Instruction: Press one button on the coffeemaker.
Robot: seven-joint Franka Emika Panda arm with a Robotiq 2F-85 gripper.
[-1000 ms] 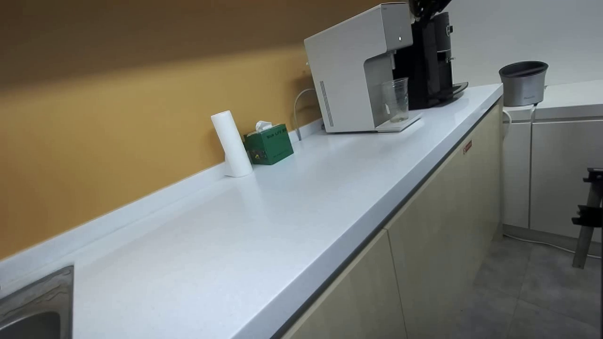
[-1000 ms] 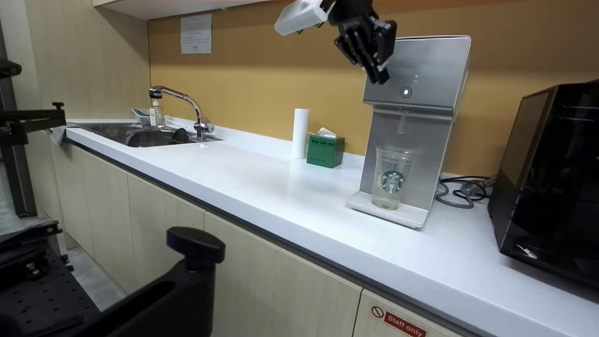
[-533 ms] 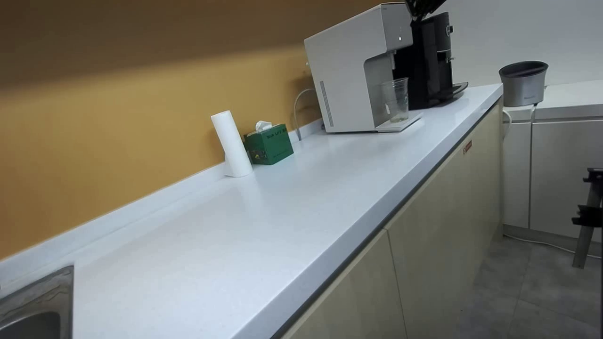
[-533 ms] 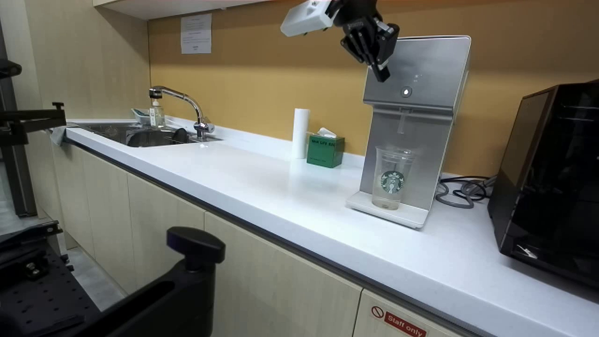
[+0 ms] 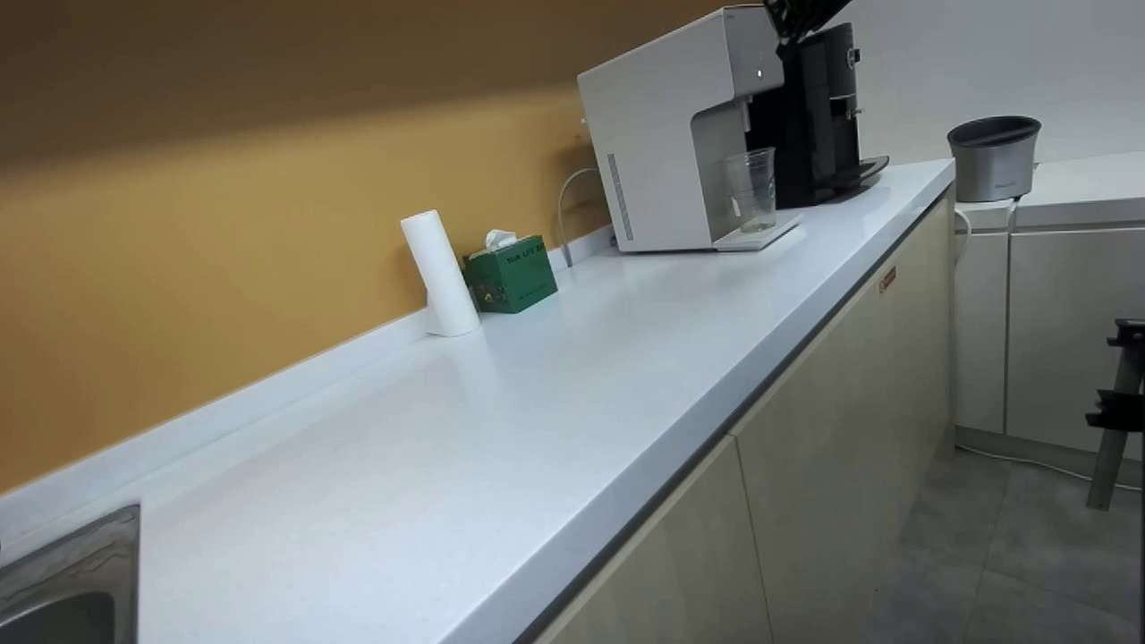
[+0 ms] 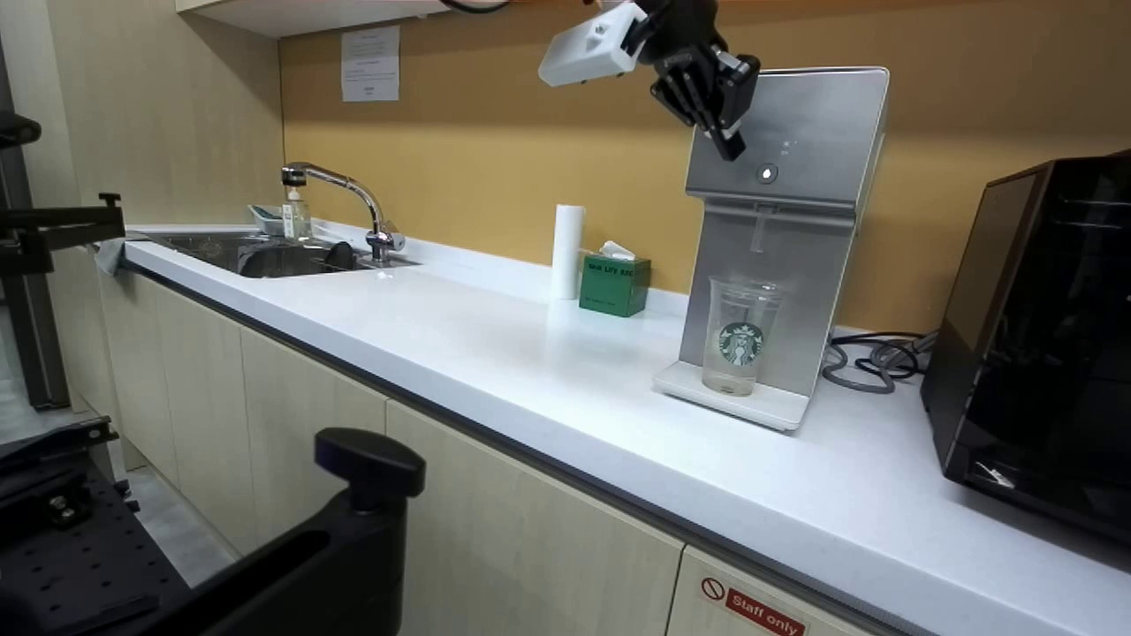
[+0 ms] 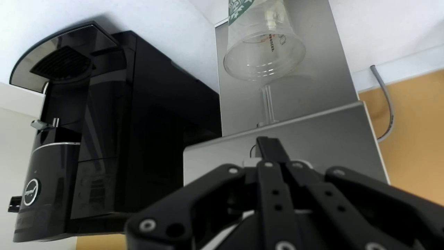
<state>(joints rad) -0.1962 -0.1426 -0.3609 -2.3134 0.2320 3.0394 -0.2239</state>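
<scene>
A silver-grey dispenser machine [image 6: 817, 132] stands on the counter. A round button [image 6: 767, 173] with a white light is on its upper front panel. In the wrist view the dispenser [image 7: 333, 139] is ahead, and a thin curved edge of the button [image 7: 252, 151] shows beside the fingertips; the rest is hidden. My gripper [image 6: 732, 148] is shut and empty, angled down just left of the button in an exterior view, apparently apart from it. The wrist view shows the gripper fingertips [image 7: 270, 140] pressed together. A black coffee machine [image 7: 166, 139] stands beside the dispenser.
A clear plastic cup [image 6: 730, 353] stands on the dispenser's base below the spout. A green tissue box [image 6: 616, 284] and a white paper roll [image 6: 567, 252] are by the wall. Cables [image 6: 884, 358] lie behind. A sink [image 6: 247, 256] is farther along the counter.
My gripper has moved slightly to the right in an exterior view, nearer the button. The machines, cup and counter items have not moved.
</scene>
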